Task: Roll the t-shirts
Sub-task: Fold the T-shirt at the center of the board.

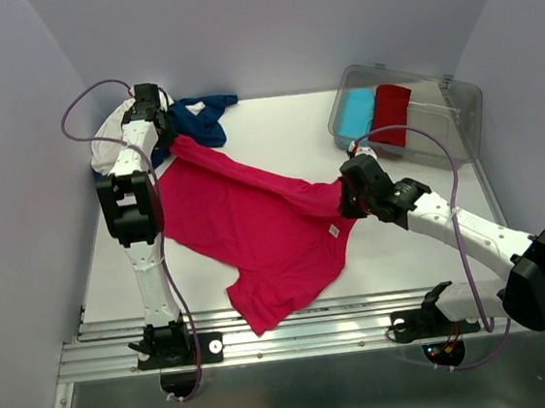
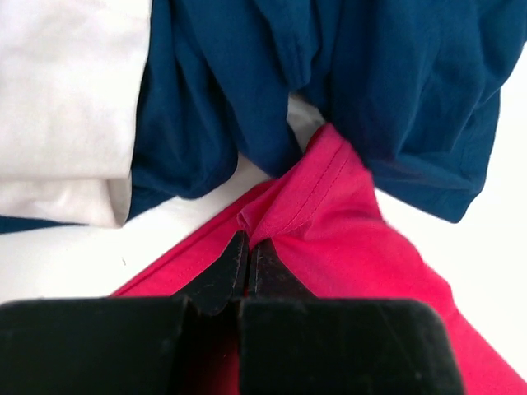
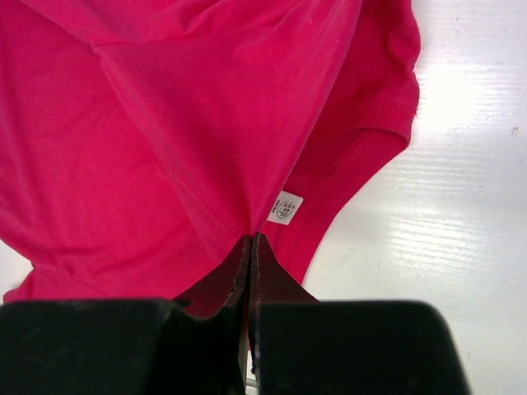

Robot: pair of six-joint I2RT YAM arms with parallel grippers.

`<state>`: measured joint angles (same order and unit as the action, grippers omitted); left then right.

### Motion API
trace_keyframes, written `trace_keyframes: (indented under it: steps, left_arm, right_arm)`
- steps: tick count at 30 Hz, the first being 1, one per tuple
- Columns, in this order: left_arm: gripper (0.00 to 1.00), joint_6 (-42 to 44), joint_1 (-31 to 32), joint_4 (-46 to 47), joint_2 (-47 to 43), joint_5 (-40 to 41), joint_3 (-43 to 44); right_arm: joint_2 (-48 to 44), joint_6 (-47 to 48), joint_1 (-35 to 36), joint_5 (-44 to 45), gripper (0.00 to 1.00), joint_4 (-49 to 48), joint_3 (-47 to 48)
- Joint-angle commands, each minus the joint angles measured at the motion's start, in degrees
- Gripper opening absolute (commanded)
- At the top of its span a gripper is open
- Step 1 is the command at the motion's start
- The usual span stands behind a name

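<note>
A bright pink-red t-shirt [image 1: 246, 226] lies stretched across the table, with a small white label [image 3: 285, 207] near its neck. My left gripper [image 2: 247, 243] is shut on a pinched fold of its hem at the back left. My right gripper [image 3: 250, 240] is shut on the cloth beside the label. A ridge of cloth runs taut between the two grips. Beyond the left gripper lie a navy blue t-shirt [image 2: 362, 90] and a cream-white t-shirt [image 2: 66, 90], bunched in the back left corner.
A clear plastic bin [image 1: 407, 112] stands at the back right, holding a light-blue roll [image 1: 355, 110] and a darker red roll [image 1: 392, 113]. Walls close in the table on three sides. A metal rail [image 1: 295, 328] runs along the near edge.
</note>
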<state>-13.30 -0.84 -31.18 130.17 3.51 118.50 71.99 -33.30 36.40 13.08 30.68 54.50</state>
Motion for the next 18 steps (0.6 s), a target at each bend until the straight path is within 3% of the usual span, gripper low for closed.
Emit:
trace_keyframes:
  steps: [1, 5, 18]
  left_arm:
    - [0.00, 0.8, -0.4, -0.2, -6.8, 1.3, -4.3]
    - [0.00, 0.5, -0.5, 0.8, -8.8, 2.0, -9.6]
    - [0.00, -0.2, -1.0, -1.2, -10.6, 4.5, -15.0]
  right_arm:
    - [-1.6, -1.1, 1.4, 0.3, 0.01, 0.3, -1.1]
    - [-1.5, -1.5, 2.7, -0.7, 0.01, -0.2, -2.5]
    - [-1.2, -3.4, 6.0, -2.2, 0.01, -0.5, -6.4]
